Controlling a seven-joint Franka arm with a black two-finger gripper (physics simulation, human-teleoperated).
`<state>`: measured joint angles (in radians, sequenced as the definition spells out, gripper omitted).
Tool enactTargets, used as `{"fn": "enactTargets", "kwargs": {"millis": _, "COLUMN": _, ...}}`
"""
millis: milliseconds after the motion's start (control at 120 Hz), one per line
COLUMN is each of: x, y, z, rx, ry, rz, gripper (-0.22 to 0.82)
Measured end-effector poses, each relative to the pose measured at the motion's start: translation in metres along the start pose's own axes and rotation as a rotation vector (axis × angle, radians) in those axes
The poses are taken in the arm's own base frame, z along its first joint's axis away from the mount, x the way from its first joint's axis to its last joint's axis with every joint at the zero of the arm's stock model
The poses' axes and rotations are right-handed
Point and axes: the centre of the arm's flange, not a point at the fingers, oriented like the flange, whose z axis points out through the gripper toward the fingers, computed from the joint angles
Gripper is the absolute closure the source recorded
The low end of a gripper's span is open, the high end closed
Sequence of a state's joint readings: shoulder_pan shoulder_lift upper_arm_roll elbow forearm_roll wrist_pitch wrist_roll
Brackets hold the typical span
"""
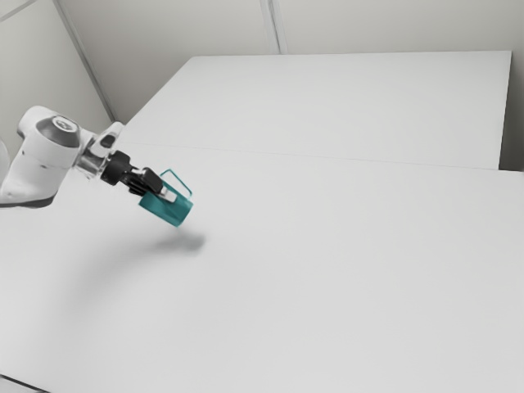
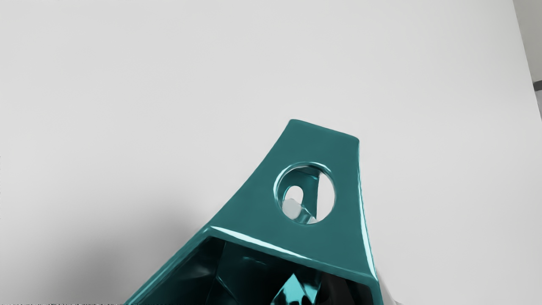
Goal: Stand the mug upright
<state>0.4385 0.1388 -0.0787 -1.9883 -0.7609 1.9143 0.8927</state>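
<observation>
The teal mug [image 1: 166, 210] is held tilted above the tabletop [image 1: 344, 278], left of center in the exterior view, clasped by the claw [image 1: 167, 194]. Lifting appears accomplished; the mug is left to be straightened and set down on its base.

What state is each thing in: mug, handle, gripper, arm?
Mug: tilted, not upright; appears raised off the table, its shadow apart from it.
Handle: attached, on the mug's upper side.
Gripper: closed on the mug.
Arm: extended in from the exterior view's left.
</observation>
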Motion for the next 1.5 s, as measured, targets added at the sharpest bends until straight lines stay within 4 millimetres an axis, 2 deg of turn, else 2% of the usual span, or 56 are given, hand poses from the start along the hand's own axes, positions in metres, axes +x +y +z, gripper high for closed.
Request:
{"fn": "enactTargets", "kwargs": {"millis": 200, "x": 0.027, "y": 0.047, "z": 0.001, "rx": 0.151, "ry": -0.162, "rz": 0.078, "gripper": 0.78}}
{"fn": "enactTargets", "kwargs": {"millis": 400, "x": 0.035, "y": 0.086, "z": 0.007, "rx": 0.315, "ry": -0.274, "rz": 0.096, "gripper": 0.78}}
{"fn": "enactTargets", "kwargs": {"millis": 575, "x": 0.038, "y": 0.114, "z": 0.026, "rx": 0.433, "ry": -0.334, "rz": 0.087, "gripper": 0.78}}
{"fn": "enactTargets", "kwargs": {"millis": 1000, "x": 0.012, "y": 0.125, "z": 0.062, "rx": 0.611, "ry": -0.331, "rz": -0.056, "gripper": 0.78}}
{"fn": "enactTargets", "kwargs": {"millis": 1408, "x": 0.019, "y": 0.143, "z": 0.087, "rx": 0.665, "ry": -0.257, "rz": -0.146, "gripper": 0.78}}
{"fn": "enactTargets", "kwargs": {"millis": 1500, "x": 0.015, "y": 0.144, "z": 0.098, "rx": 0.670, "ry": -0.257, "rz": -0.165, "gripper": 0.78}}
